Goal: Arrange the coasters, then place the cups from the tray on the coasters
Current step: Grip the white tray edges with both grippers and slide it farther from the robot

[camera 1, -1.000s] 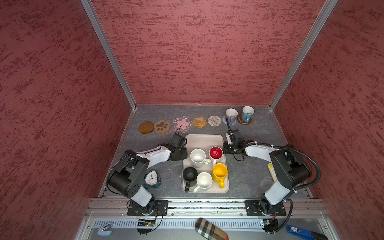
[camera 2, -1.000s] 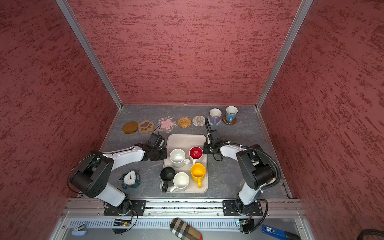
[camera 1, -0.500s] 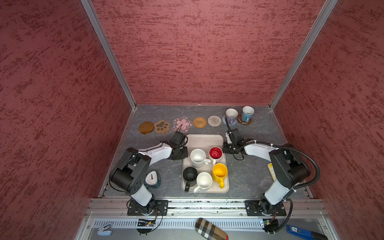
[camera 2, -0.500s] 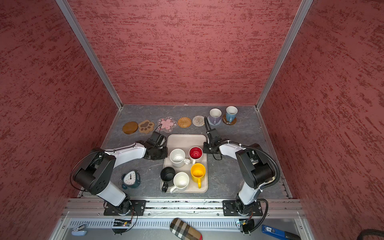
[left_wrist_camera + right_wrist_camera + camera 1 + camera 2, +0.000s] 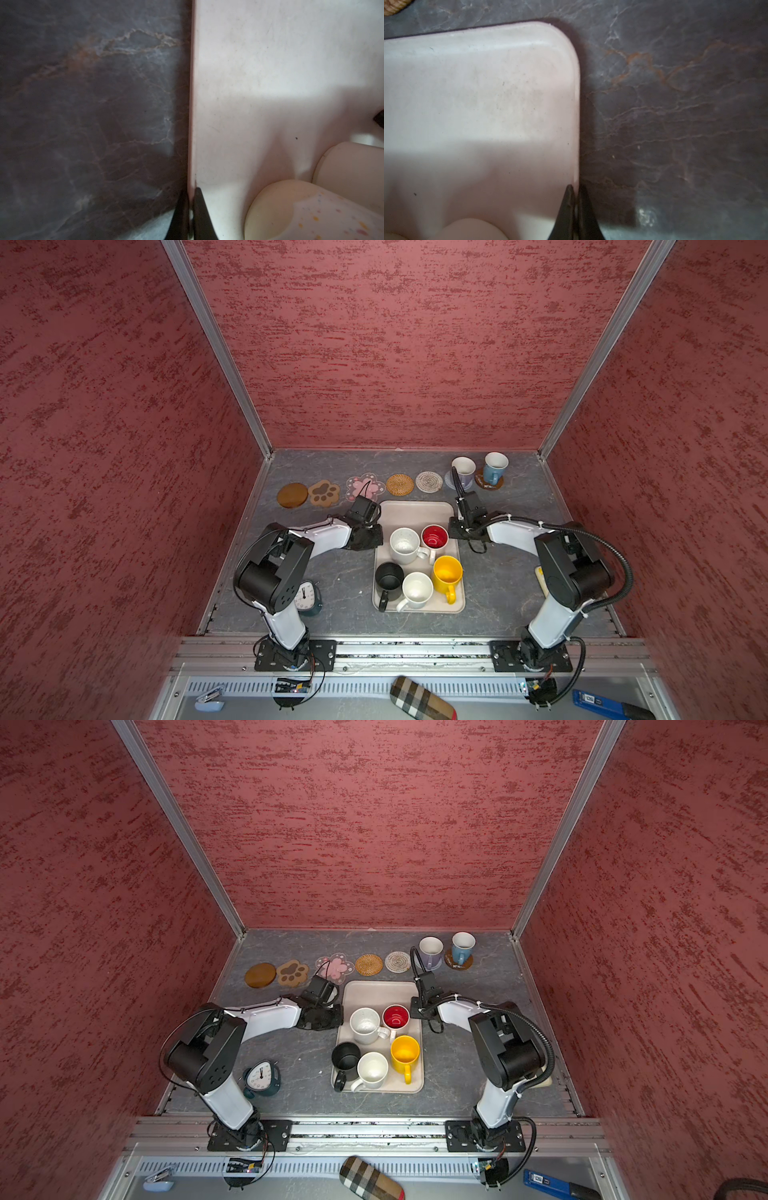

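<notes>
Nearest, a black cup, a white cup and a yellow cup are stood on the tray, with a speckled cup and a red-lined cup just behind. Its left rim is pinched by the left gripper and its right rim by the right gripper. Farther back, five bare coasters are laid in a row, and a lavender cup and a blue cup are set on two more.
</notes>
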Tool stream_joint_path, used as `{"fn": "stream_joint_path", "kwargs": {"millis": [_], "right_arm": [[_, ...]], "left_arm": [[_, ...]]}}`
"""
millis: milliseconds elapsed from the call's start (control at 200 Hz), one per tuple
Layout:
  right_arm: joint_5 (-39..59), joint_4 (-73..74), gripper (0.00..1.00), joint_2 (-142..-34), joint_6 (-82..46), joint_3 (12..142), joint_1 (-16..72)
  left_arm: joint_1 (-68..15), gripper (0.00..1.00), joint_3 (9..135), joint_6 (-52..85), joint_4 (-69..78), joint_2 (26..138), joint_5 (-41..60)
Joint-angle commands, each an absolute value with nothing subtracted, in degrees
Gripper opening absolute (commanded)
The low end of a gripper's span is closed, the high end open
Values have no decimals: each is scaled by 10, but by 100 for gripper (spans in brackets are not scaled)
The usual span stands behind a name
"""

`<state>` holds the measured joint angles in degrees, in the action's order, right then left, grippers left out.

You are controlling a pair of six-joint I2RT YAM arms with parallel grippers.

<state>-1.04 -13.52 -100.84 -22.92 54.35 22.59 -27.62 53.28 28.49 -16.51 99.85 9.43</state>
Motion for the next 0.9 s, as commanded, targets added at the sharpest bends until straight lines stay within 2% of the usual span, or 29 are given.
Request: {"fn": "stream_joint_path", "kwargs": {"millis": [0, 506, 576, 686, 766, 897], "right_arm": [[-3, -142, 0, -1037, -214, 554, 234], [5, -143, 0, -1033, -206, 554, 226], [5, -144, 4, -1032, -205, 554, 225], [6, -147, 23, -1028, -205, 558, 226], [4, -149, 33, -1022, -206, 560, 226], [0, -155, 41, -1007, -207, 564, 226]], "left_arm": [[-296, 0, 551, 300, -84, 1042, 168], [-292, 0, 580, 291, -102, 1054, 167], [-291, 10, 575, 294, -108, 1044, 155], [-289, 28, 568, 295, -113, 1025, 145], [-287, 39, 566, 294, -122, 1010, 135], [-286, 53, 564, 288, -141, 985, 115]]}}
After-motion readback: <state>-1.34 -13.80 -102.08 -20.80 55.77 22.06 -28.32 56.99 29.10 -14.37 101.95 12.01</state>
